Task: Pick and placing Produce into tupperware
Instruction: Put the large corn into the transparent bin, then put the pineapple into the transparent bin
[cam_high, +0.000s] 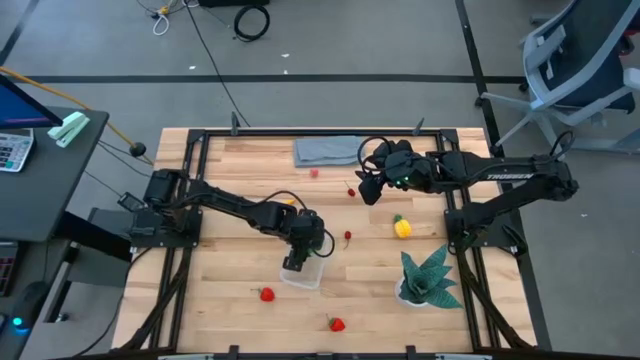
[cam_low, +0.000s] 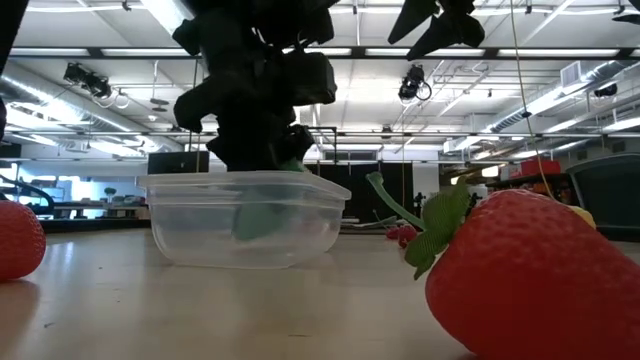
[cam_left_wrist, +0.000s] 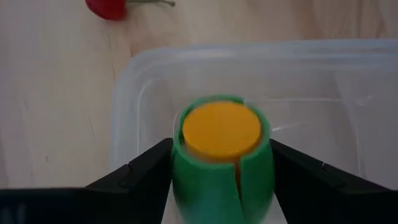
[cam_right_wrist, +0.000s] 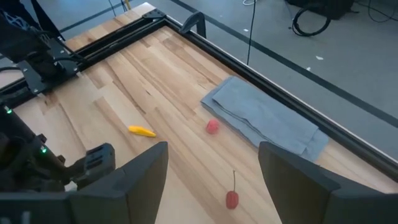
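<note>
- Lower centre of the high view: left gripper (cam_high: 297, 262) over the tub (cam_high: 303, 272), fingers closed on the green piece (cam_left_wrist: 222, 163).
- Seen from the left wrist: green piece with a flat orange top, clamped between the two dark fingers (cam_left_wrist: 140, 174), held above the inside of the tub (cam_left_wrist: 323, 93).
- From the low view: green piece (cam_low: 262, 215) partly below the tub rim (cam_low: 245, 183); cannot tell whether touching the bottom.
- Upper centre-right of the high view: right gripper (cam_high: 367, 187) raised above the table (cam_high: 230, 170), fingers spread apart, holding nothing.
- Just beside the right gripper: one cherry (cam_high: 351, 192); another cherry (cam_high: 347, 237) right of the tub.
- Right of centre: yellow piece with a green top (cam_high: 402, 227), near the potted plant (cam_high: 428, 277).
- Top centre of the table: grey cloth (cam_high: 327, 151), with a small red piece (cam_high: 314, 172) just below it.
- Beyond the tub, partly behind the left arm: yellow sliver (cam_right_wrist: 142, 131), clear in the right wrist view.
- Lower part of the table: two strawberries (cam_high: 266, 294) (cam_high: 336, 324), both outside the tub.
</note>
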